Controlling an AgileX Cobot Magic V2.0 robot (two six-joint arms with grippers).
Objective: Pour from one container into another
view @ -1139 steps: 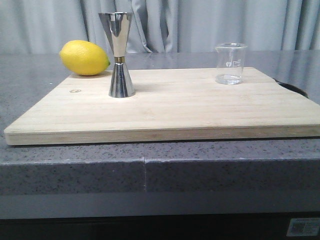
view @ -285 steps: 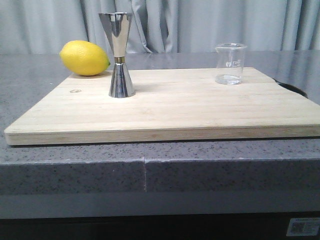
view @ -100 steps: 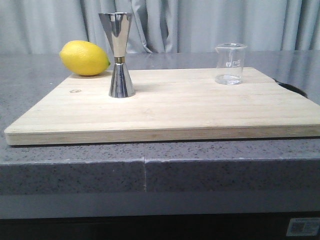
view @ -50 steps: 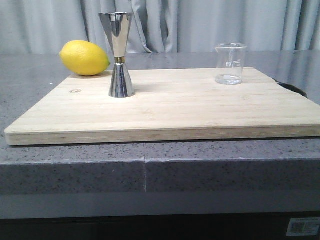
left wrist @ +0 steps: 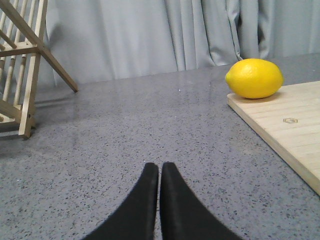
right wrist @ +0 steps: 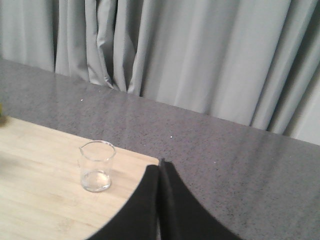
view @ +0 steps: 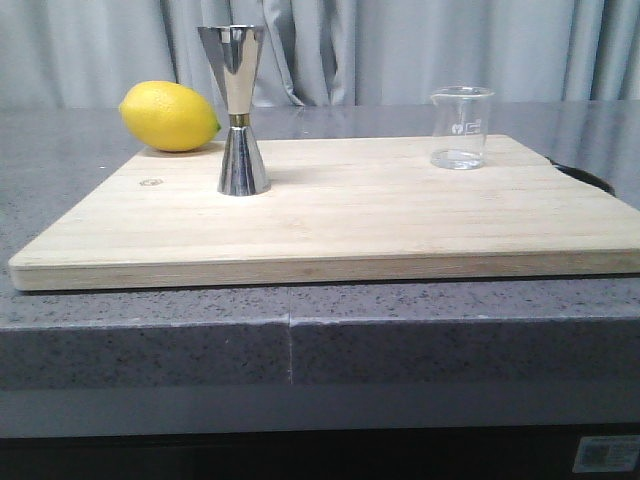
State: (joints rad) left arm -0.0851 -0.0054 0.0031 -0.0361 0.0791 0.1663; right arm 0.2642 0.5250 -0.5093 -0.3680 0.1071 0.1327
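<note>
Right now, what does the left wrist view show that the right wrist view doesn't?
Only the left wrist view shows the yellow lemon, a slatted wooden rack, and the closed left gripper. Only the right wrist view shows the small clear glass beaker standing upright on the board, and the closed right gripper. Both show the pale wooden cutting board, the speckled grey countertop and the grey curtain.

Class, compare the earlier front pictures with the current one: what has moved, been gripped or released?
Nothing visibly changed: the beaker, the jigger and the lemon stand where they were on the cutting board, and neither arm has entered the front view.
</note>
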